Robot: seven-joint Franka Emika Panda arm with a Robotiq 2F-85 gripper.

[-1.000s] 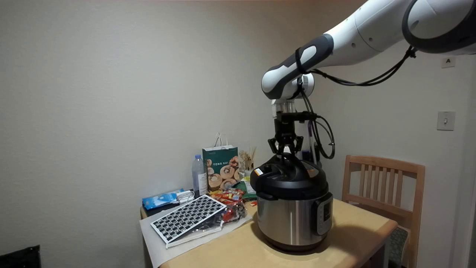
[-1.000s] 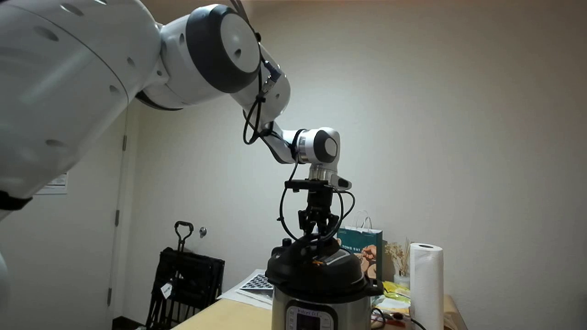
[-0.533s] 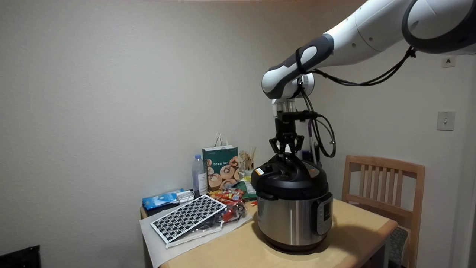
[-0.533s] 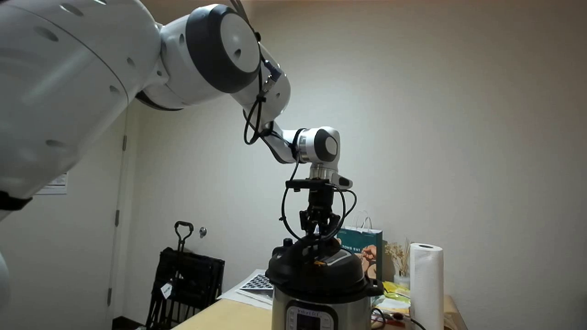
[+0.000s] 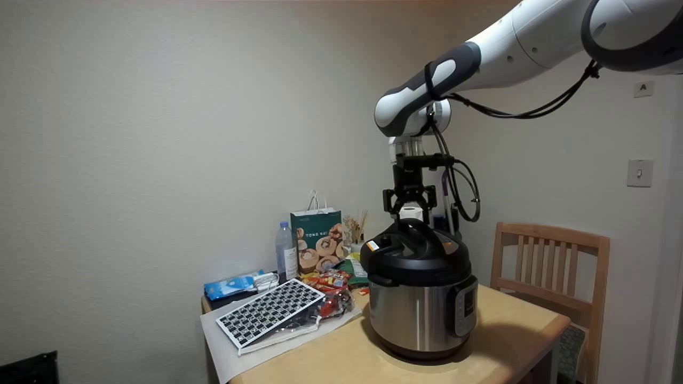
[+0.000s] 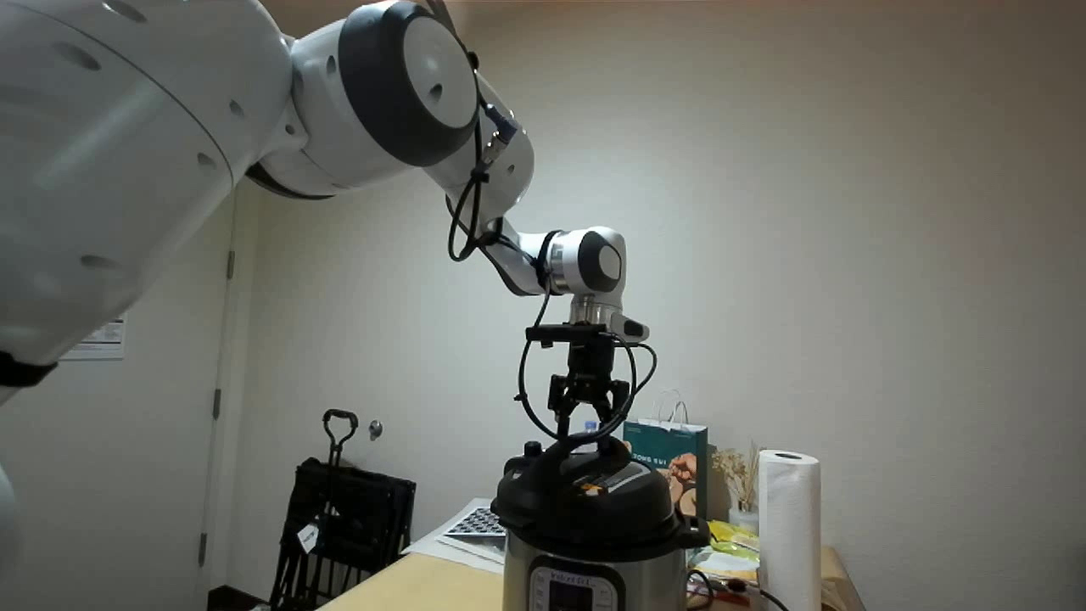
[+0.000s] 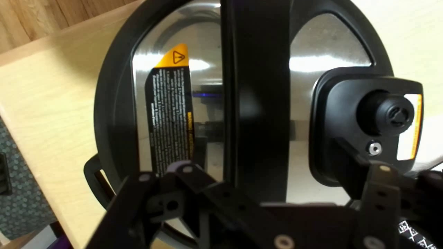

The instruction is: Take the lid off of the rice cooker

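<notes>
The rice cooker [image 5: 408,314] stands on the table, steel with a black base; it also shows in an exterior view [image 6: 522,581]. Its round black lid [image 5: 421,269] sits on top, also seen in the wrist view [image 7: 116,103]. A thick arched handle [image 7: 258,103] crosses the lid. My gripper [image 5: 411,219] points down over the handle and is open and empty. In the wrist view its fingers [image 7: 349,160] stand apart, one on each side of the handle. The fingertips are around the height of the handle's top; whether they touch the lid I cannot tell.
A checkered board [image 5: 272,312] leans on white paper beside the cooker. A green paper bag [image 5: 318,240], a bottle [image 5: 286,255] and snack packets [image 5: 328,280] stand behind. A paper towel roll [image 6: 789,526] is near the cooker. A wooden chair [image 5: 549,261] stands beyond the table edge.
The gripper's fingers have spread apart from a narrow position at the handle. The arm and gripper have risen slightly. The lid and cooker have not visibly moved.
</notes>
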